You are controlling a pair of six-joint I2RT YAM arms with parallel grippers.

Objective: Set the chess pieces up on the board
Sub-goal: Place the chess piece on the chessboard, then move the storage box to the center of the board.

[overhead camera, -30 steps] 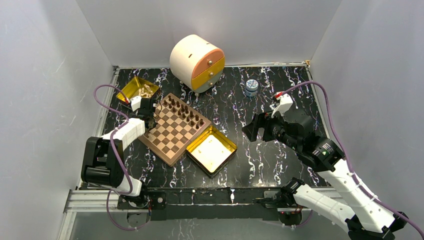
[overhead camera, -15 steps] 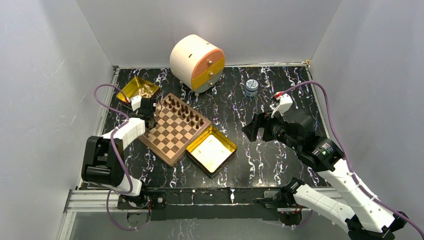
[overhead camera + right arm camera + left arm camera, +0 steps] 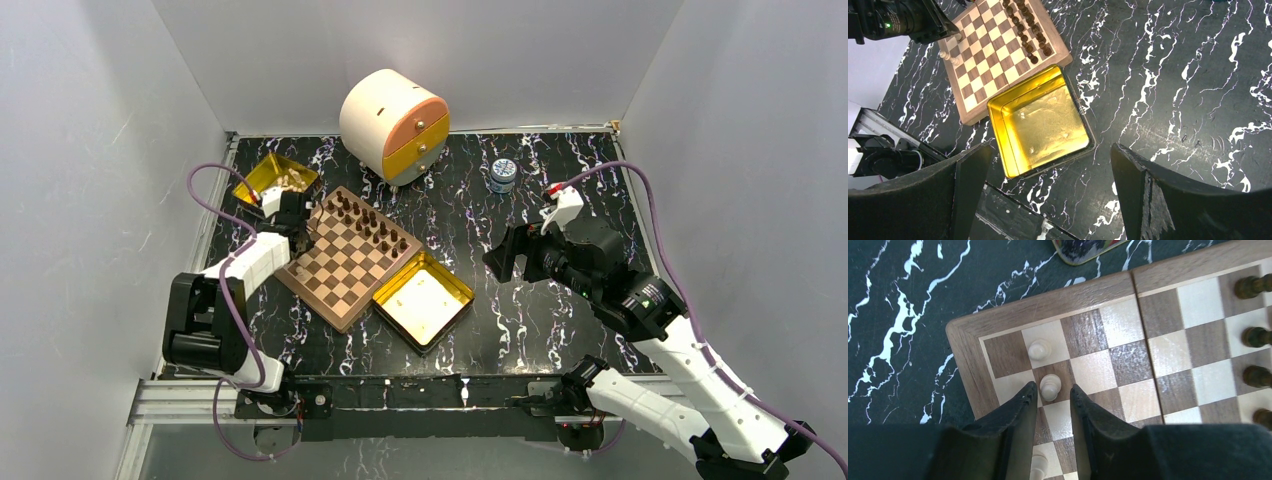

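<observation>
A light tan pawn [image 3: 1050,387] stands upright on a dark square close to one corner of the board [image 3: 968,365], right between the tips of the left gripper [image 3: 1052,394]. The jaws are apart: a thin gap shows on each side of the pawn, so neither finger [image 3: 1020,407] touches it. A second tan pawn [image 3: 1038,349] stands on the light square directly beyond it, nearer the rim, and a third [image 3: 1037,467] sits further back between the fingers (only its top shows). The dark pieces [image 3: 1255,335] line the opposite side of the board.

From above, the left arm [image 3: 245,265] stretches forward along the board's left edge, its wrist tipped down over that corner.

An empty gold tin [image 3: 385,290] touches the board's near-right side; another tin [image 3: 262,165] beyond the far-left corner holds light pieces [image 3: 292,180].

The right gripper [image 3: 1052,147] hangs above the table well right of the board, jaws spread wide and holding nothing, its camera looking down on the empty tin.
</observation>
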